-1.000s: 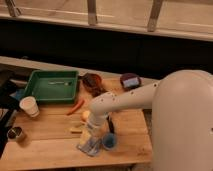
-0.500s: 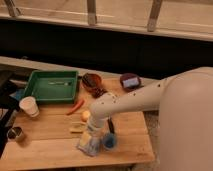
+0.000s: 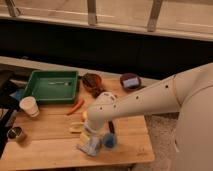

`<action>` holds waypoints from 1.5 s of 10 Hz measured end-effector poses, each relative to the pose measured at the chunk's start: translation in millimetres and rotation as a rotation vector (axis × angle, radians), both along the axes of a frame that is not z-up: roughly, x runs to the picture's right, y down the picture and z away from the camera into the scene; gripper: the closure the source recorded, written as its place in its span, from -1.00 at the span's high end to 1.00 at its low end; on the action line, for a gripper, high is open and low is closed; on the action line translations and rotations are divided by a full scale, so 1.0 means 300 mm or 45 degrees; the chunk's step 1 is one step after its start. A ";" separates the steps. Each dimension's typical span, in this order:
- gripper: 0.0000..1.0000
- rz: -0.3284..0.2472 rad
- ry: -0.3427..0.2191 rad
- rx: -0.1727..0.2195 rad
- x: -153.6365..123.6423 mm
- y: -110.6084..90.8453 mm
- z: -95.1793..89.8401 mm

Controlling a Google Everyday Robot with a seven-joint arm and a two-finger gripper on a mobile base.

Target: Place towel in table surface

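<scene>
Wooden table (image 3: pixel 45 150), seen from above and in front. My white arm (image 3: pixel 145 102) reaches in from the right and bends down to the front part of the tabletop. My gripper (image 3: pixel 93 135) points downward there, directly over the towel (image 3: pixel 88 147). The towel is a pale, crumpled bundle lying on the wood near the front edge and below the gripper's lower end. Whether or not I am clamped on the towel, I cannot tell.

A small blue object (image 3: pixel 109 141) sits just right of the towel. An orange carrot (image 3: pixel 76 106) lies behind it, towards the green tray (image 3: pixel 35 92) at the rear left. A paper cup (image 3: pixel 29 106) stands in front of the tray, and a metal cup (image 3: pixel 16 134) is near the left edge. Two dark bowls (image 3: pixel 93 82) (image 3: pixel 130 81) sit at the rear.
</scene>
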State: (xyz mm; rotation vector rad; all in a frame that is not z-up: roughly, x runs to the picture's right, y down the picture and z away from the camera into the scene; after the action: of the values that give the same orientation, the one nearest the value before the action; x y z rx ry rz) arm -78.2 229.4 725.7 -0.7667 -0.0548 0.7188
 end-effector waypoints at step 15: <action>-0.06 0.005 -0.109 -0.161 -0.103 0.112 0.184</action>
State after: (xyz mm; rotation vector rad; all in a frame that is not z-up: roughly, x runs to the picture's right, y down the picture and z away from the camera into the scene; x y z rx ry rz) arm -109.0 262.9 781.0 -0.9188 -0.0887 0.6978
